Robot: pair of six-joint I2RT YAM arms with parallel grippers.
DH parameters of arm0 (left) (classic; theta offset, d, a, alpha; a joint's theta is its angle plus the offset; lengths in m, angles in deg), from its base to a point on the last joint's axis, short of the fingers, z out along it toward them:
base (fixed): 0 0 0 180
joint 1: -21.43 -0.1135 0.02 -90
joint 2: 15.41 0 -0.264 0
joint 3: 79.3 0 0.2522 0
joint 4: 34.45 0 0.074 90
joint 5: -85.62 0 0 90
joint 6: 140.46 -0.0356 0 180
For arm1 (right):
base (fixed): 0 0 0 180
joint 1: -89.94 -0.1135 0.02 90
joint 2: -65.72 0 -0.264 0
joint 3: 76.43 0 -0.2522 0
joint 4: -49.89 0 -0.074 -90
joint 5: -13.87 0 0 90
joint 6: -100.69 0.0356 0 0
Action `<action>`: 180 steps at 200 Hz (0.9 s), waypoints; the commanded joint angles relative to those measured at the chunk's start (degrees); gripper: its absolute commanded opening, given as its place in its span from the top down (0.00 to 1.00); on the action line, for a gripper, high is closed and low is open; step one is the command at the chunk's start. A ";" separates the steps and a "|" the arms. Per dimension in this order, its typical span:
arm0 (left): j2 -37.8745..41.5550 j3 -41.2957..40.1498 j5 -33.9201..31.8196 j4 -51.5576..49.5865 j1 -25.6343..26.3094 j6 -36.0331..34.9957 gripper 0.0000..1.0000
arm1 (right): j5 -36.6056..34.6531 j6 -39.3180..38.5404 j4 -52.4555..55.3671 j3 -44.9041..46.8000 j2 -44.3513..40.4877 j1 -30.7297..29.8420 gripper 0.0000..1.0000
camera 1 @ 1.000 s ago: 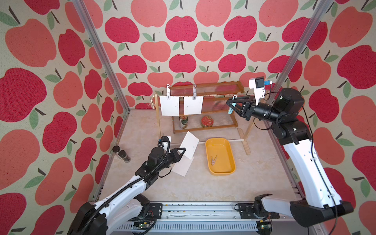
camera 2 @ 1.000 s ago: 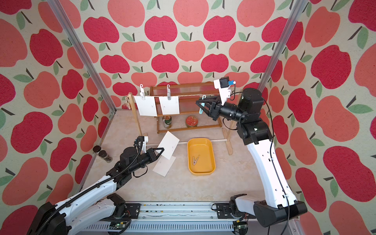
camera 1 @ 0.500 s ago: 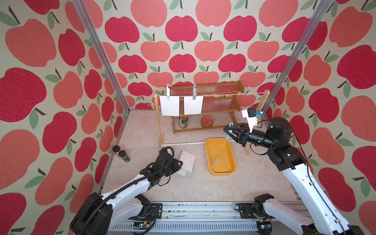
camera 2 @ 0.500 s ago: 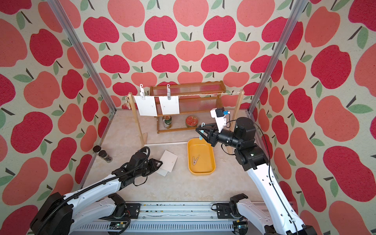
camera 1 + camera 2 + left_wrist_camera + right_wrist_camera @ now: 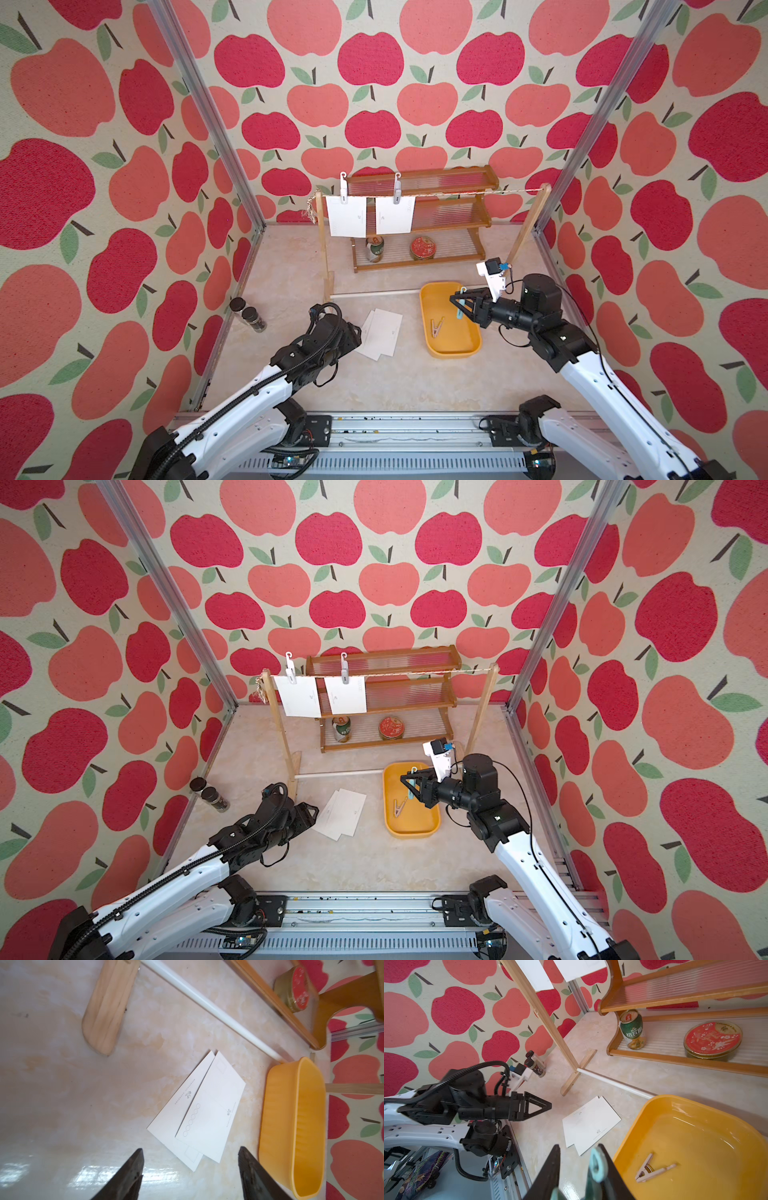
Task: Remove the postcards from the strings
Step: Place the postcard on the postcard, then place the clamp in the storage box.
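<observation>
Hanging on one string [image 5: 457,193], two postcards [image 5: 347,216] [image 5: 394,215]; two more postcards [image 5: 388,332] [image 5: 368,337] on table [image 5: 374,386].

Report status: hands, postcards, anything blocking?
Left hand open, empty, beside two loose postcards on table. Right hand shut on teal clothespin above yellow tray. Two pegged postcards hang on string. No obstruction seen.

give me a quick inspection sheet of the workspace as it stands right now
surface: beige marbled tabletop, no spills seen
job's things: two hanging postcards clipped on the string; two loose postcards overlapped on the tabletop
clutter: yellow tray with one clothespin inside; wooden shelf holding a can and a red tin; two jars by the wall
grippers: left gripper open, empty, beside the loose postcards; right gripper shut on a teal clothespin near the tray
cables: black cable looped at each wrist, clear of the string
surroundings: apple-print walls, metal frame posts
</observation>
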 commanded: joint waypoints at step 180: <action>-2.67 5.30 1.78 27.69 3.98 -16.26 0.18 | -20.96 2.49 -14.61 9.26 23.22 -8.65 0.52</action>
